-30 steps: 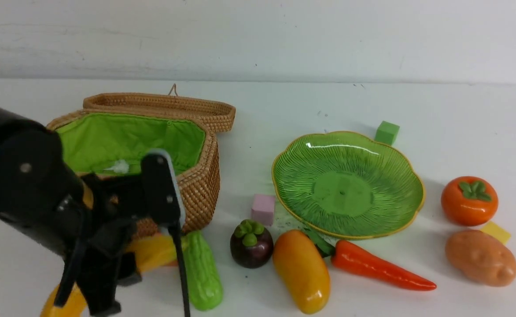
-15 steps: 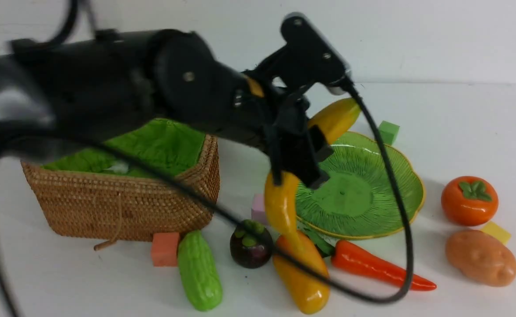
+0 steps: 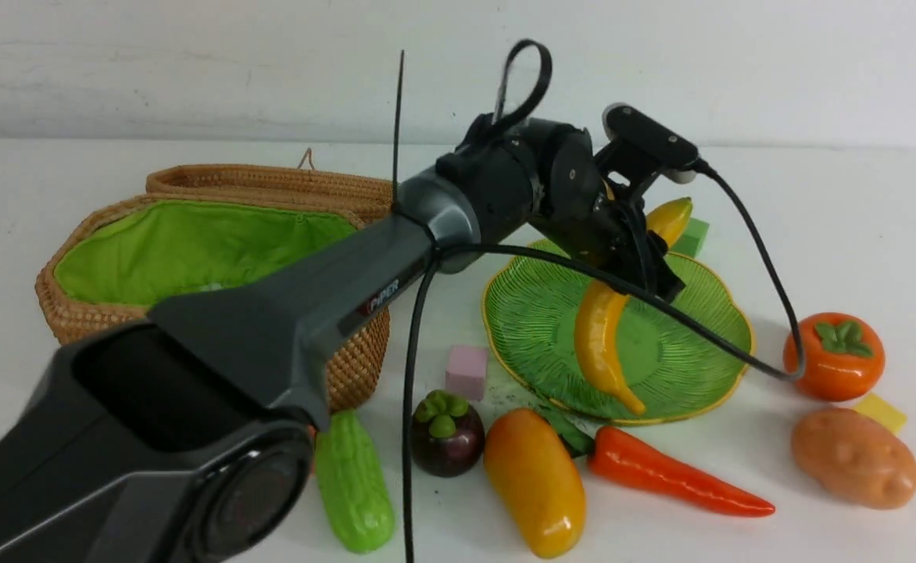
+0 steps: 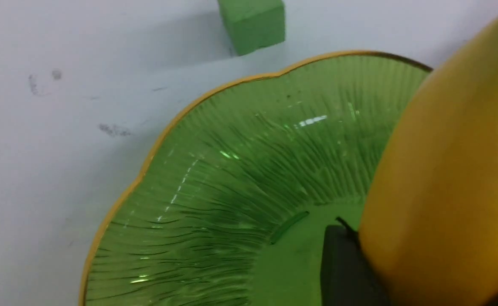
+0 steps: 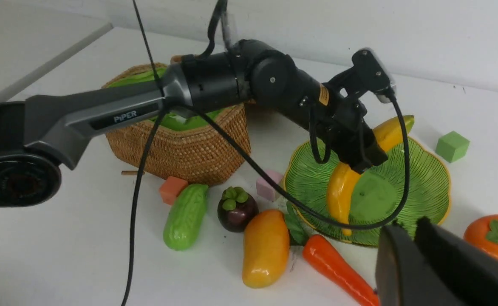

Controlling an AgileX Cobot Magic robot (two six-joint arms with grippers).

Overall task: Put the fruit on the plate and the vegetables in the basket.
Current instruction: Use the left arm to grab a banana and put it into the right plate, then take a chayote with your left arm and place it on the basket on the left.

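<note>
My left gripper (image 3: pixel 645 266) is shut on the upper part of the yellow banana (image 3: pixel 600 336). The banana hangs tilted over the green plate (image 3: pixel 700 367), its lower tip near the front rim. One black finger (image 4: pixel 342 267) presses its side. On the table in front lie the cucumber (image 3: pixel 352 485), mangosteen (image 3: pixel 446 434), mango (image 3: pixel 534 481) and carrot (image 3: pixel 669 473). The persimmon (image 3: pixel 833 356) and potato (image 3: pixel 853 457) sit to the right. The wicker basket (image 3: pixel 356 336) stands open at the left. My right gripper (image 5: pixel 406 225) hovers shut and empty well away from the plate.
Foam cubes lie about: pink (image 3: pixel 466 371) by the plate's left rim, green (image 3: pixel 692 234) behind the plate, yellow (image 3: pixel 880 410) by the potato, orange (image 5: pixel 172 189) in front of the basket. The left arm's black cable (image 3: pixel 708 332) drapes across the plate.
The left arm has carried the banana from the table in front of the basket up and to the right. It now hangs over the plate, lower than half a second ago.
</note>
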